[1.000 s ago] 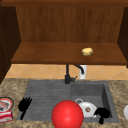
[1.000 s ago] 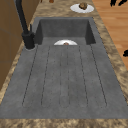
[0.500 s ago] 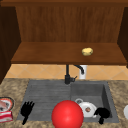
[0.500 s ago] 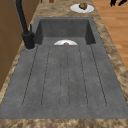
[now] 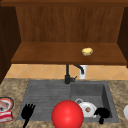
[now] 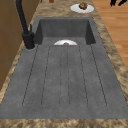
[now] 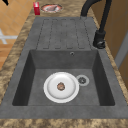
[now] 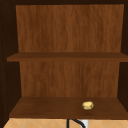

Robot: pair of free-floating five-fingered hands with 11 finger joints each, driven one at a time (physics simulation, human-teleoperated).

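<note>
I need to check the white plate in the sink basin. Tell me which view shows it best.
The right side view: the plate lies whole and unobstructed beside the drain. The front view has it partly behind the red ball. The left side view shows its far rim.

Little has changed across the second. In the front view the right hand [image 5: 102,113], at the lower right of the frame beside the white plate [image 5: 87,109] in the sink basin, sits where it did before, its fingers curled downward. In the left side view the dark fingertips of a hand [image 6: 117,2] at the upper right corner show much as they did.
</note>
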